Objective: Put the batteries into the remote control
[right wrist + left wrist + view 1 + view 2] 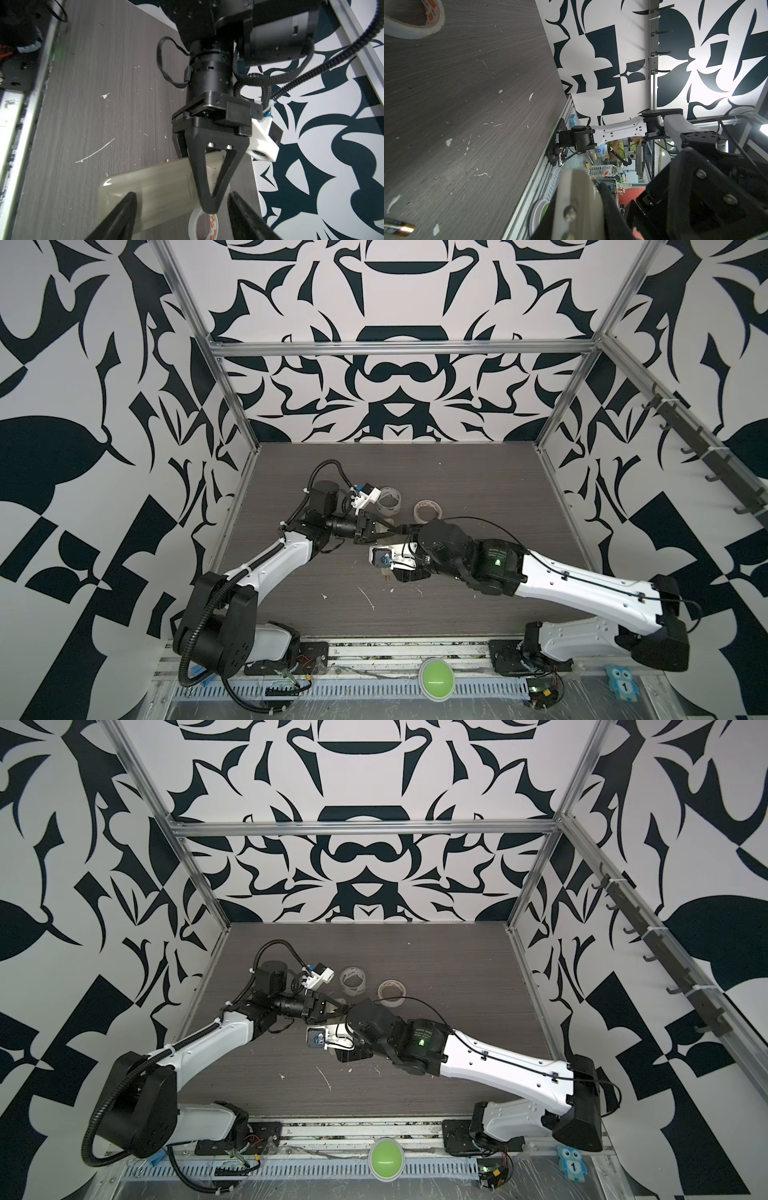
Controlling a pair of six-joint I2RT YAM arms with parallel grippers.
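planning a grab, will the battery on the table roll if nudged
Probably: the battery is a smooth cylinder lying sideways on the flat table, so a nudge likely rolls it. Its glossy casing may slip when pinched.

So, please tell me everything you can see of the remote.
The remote is a flat, pale cream, plastic-looking slab with rounded corners, glossy. The face that shows is plain: no buttons visible, only a thin curved seam near one end. The left gripper is shut on that end, holding it, seemingly above the table. The right gripper is open, a finger on either side; contact cannot be told.
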